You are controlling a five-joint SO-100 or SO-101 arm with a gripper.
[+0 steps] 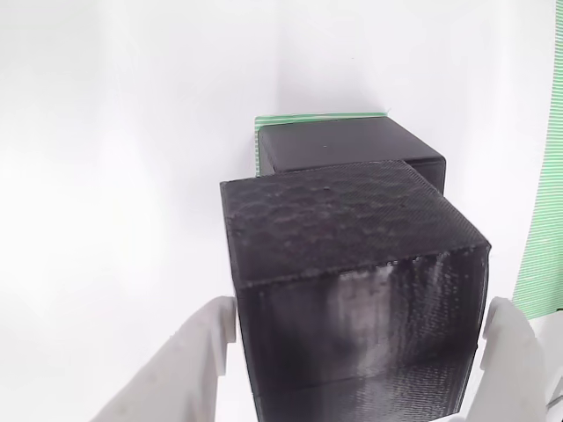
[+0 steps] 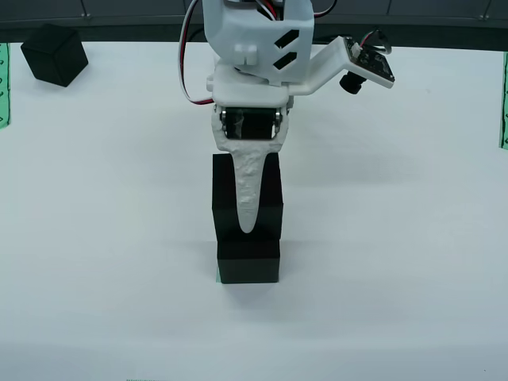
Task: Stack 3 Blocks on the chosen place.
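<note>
From the view that rides on the gripper we see the hexagon-textured block (image 1: 352, 290) pinched between the two white jaws, one finger (image 1: 189, 369) on each side of it. Behind and below it sits the smooth block (image 1: 352, 145), resting on the green-striped patch (image 1: 299, 120), whose edge shows along the block's far and left sides.

From the front view, the gripper (image 2: 248, 214) holds the textured block (image 2: 270, 194) directly over the smooth block (image 2: 249, 262), apparently touching its top; we cannot tell whether it rests fully. A sliver of the patch (image 2: 217, 279) shows at the lower block's base. The third block (image 2: 54, 54) lies well apart, at the far left of the white worktop (image 2: 397, 238).
</note>
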